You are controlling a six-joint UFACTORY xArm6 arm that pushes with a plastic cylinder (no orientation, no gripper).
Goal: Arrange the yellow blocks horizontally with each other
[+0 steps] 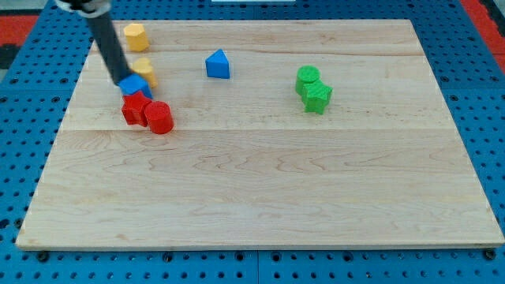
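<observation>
So in the camera view, the wooden board [260, 181] sat on a blue perforated base [16, 158], and most of the action was crowded up in the view's top left corner. My tip [125, 82] was down right at the top left edge of a blue block [136, 85], looking like it touched it, though I couldn't be totally sure of contact from this angle. There's no pincer on this rig at all, just the dark rod [109, 43] slanting up toward the view's top left, so nothing was being held or clamped.

The two yellow ones: a yellow hexagonal block stood near the board's top edge, just to the right of the rod. The second yellow block [145, 71] was below it, a bit further to the view's right, tucked right against the blue block's upper right side. So they were stacked more vertically than side by side, apart from each other.

Just below the blue block was a red star-ish block [136, 107], and a red cylinder [158, 117] sat touching it on the lower right. That whole bunch was pretty tight together.

Further right, a blue triangular block [218, 65] sat alone. Well off toward the view's right, two green blocks were pressed together, an upper green block [308, 78] and a lower green block [317, 97].
</observation>
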